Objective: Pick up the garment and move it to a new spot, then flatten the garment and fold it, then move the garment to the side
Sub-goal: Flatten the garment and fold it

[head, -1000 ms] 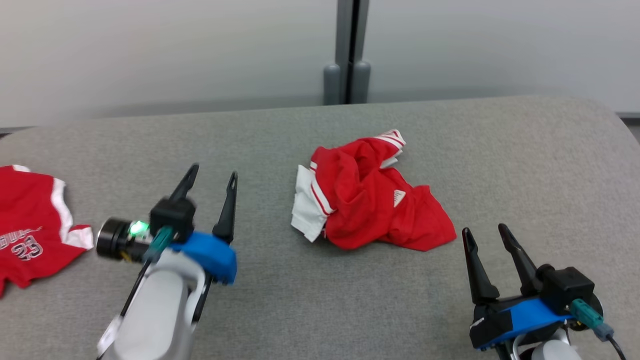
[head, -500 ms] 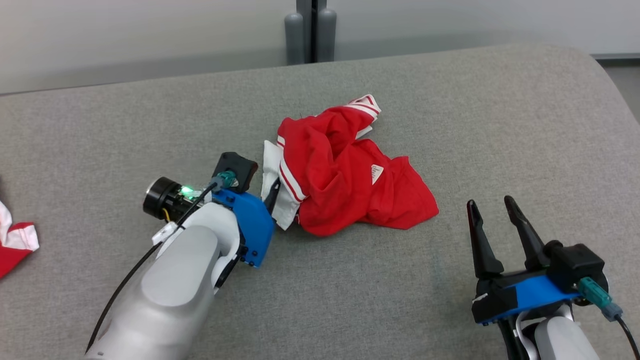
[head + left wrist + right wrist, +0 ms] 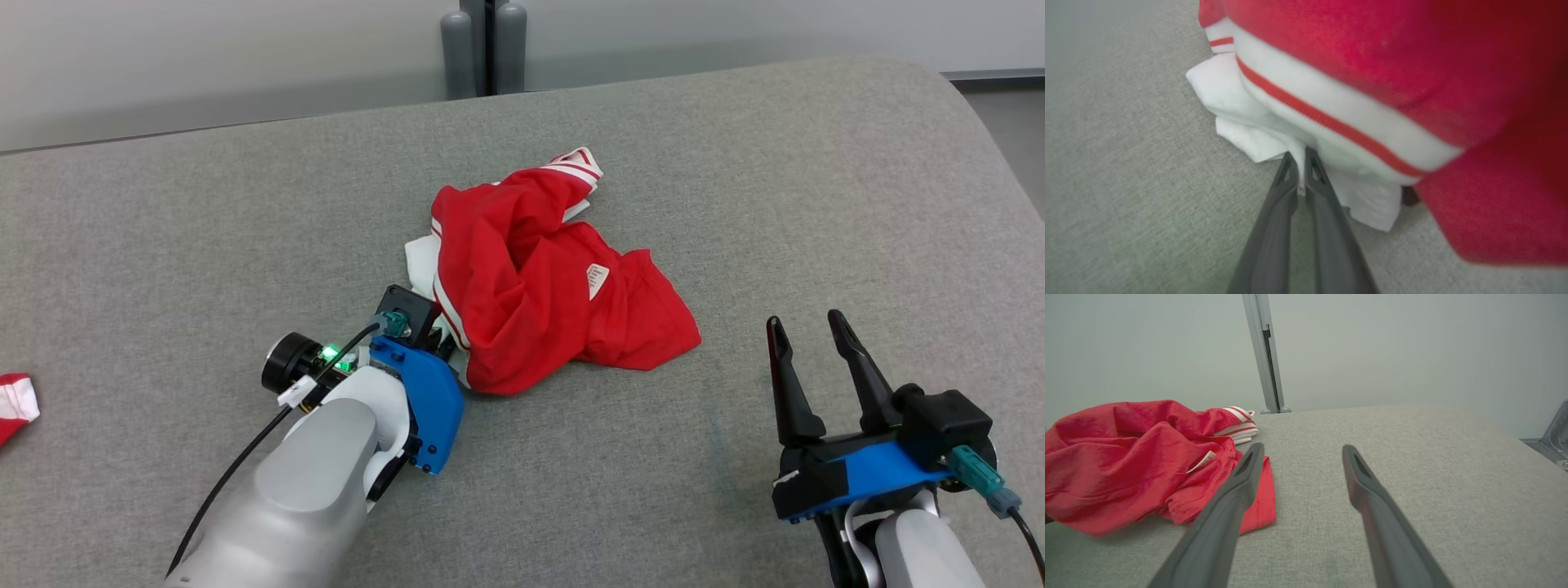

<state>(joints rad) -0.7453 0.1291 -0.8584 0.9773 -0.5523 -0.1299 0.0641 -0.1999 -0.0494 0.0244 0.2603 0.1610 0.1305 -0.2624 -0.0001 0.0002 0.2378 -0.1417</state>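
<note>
The garment [image 3: 1355,61] is shown pinched by the left gripper [image 3: 1300,163] in its wrist view, masked from the head. The right gripper [image 3: 804,327] is held wide, empty.

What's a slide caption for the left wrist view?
Left gripper pinched shut on the white edge of the crumpled red garment on the grey table.

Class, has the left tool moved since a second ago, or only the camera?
Yes. In the head view, against the red garment, the left tool has moved right, from clear of it to pinching its white edge.
</note>
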